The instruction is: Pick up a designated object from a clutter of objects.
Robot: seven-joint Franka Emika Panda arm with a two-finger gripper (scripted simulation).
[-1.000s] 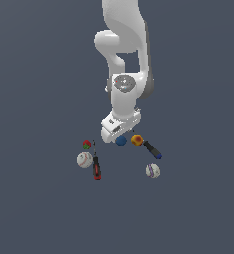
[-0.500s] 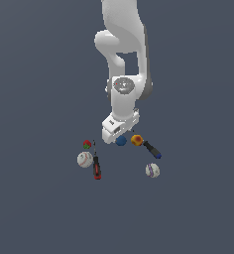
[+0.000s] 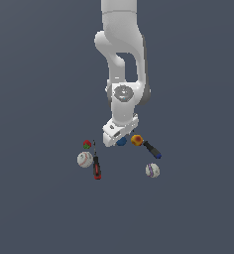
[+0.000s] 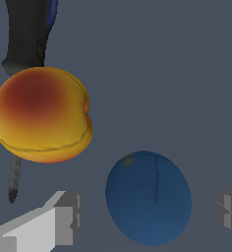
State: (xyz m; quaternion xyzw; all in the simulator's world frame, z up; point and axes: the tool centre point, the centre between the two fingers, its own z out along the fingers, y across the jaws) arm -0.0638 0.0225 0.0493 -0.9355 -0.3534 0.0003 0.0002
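Straddling smooth matte blue ball [image 4: 148, 198], boxy grey end effector [image 4: 147, 221] spread wide, holding nothing

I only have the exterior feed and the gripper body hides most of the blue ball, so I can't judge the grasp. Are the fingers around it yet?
Observer: In the wrist view the blue ball sits between the two fingers, with a gap on each side; they are not touching it.
Operator: Is the orange ball in the way?
Observer: The orange ball lies apart from the blue one, outside the fingers.
Operator: Anything else close by?
Observer: The black tool runs behind the orange ball, its thin tip ending short of one finger.
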